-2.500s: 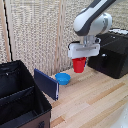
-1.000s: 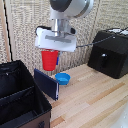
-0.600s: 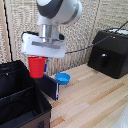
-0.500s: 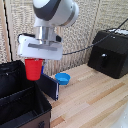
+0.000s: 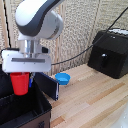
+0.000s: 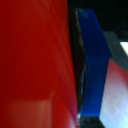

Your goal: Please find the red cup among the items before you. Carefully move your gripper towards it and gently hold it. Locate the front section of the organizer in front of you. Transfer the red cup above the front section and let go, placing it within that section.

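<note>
You get even, soft indoor light in the exterior view, with only faint shadows on the wooden table (image 5: 95, 97) and the whole frame slightly blurred and low in detail. Your wrist view is badly out of focus: the red cup (image 6: 35, 60) fills its left half as a smeared surface with pale streaks of glare.

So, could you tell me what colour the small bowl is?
Blue bowl, clearest in the exterior view.
</note>
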Available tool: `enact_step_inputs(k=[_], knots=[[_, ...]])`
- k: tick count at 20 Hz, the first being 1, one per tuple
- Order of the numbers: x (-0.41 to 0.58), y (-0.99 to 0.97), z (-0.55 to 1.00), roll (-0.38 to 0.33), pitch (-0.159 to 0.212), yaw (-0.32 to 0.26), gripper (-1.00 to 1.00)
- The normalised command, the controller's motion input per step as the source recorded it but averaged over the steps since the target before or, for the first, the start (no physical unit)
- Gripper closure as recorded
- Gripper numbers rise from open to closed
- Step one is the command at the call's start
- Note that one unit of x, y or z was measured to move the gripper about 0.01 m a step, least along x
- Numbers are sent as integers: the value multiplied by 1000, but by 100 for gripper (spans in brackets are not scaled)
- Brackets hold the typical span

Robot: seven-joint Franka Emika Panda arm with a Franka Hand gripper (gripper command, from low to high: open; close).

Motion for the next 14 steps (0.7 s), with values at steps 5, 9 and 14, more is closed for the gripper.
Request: enact_step_inputs(k=[5,9,14], knots=[[26,391,-196,-190,-64,7,-100],[161,61,-57,-25,-3,1,-100],[213,-361,451,-91,-94,73,-100]])
